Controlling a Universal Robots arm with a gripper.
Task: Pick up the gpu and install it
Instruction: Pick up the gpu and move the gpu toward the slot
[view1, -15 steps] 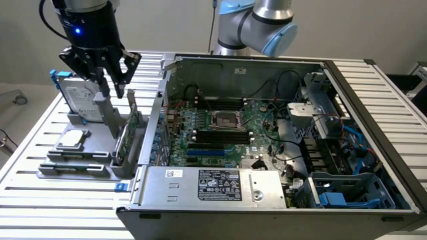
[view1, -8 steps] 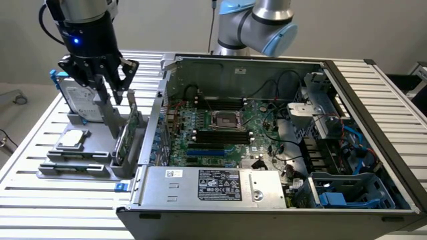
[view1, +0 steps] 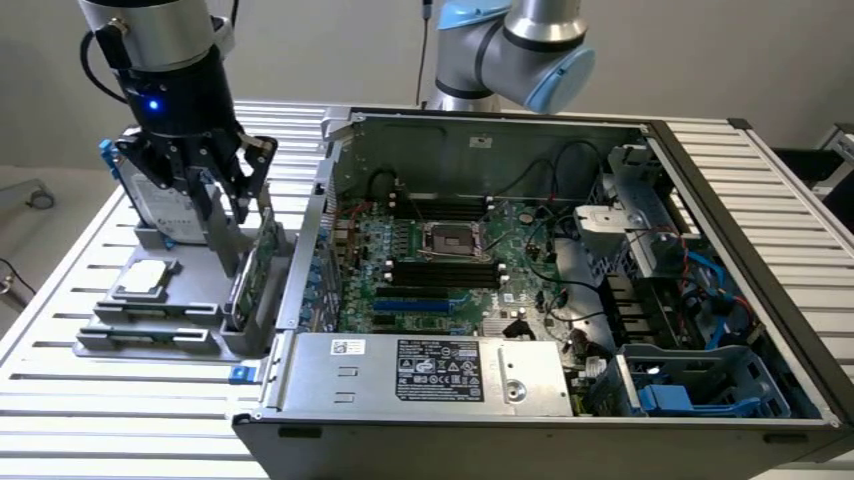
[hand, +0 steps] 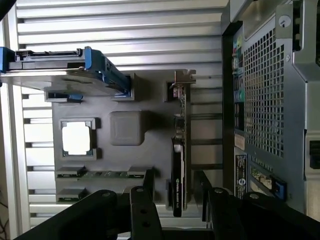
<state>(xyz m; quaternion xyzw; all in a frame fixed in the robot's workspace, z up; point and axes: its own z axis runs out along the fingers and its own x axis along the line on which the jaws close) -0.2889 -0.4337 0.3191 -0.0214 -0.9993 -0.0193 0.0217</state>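
Grey holder (hand: 155, 127): gpu (hand: 178, 150) within spread pincer (hand: 175, 176)

The exterior camera sat high and off the arm (view1: 534, 50), looking steeply down across the slatted counter (view1: 107, 410) into the open computer case (view1: 534, 445). It stood far enough back to take in the whole case, with the grey parts tray (view1: 147, 340) at the exterior view's left. The wrist camera rode close above that tray (hand: 150, 150), facing straight down past its own dark jaws in the foreground. Both views shared the tray, the gpu (view1: 254, 275) (hand: 179, 165) standing on edge in it, the blue-framed hard drive (view1: 167, 215) (hand: 55, 75), the counter slats (hand: 125, 30) and the case wall (hand: 270, 90) beside the tray.
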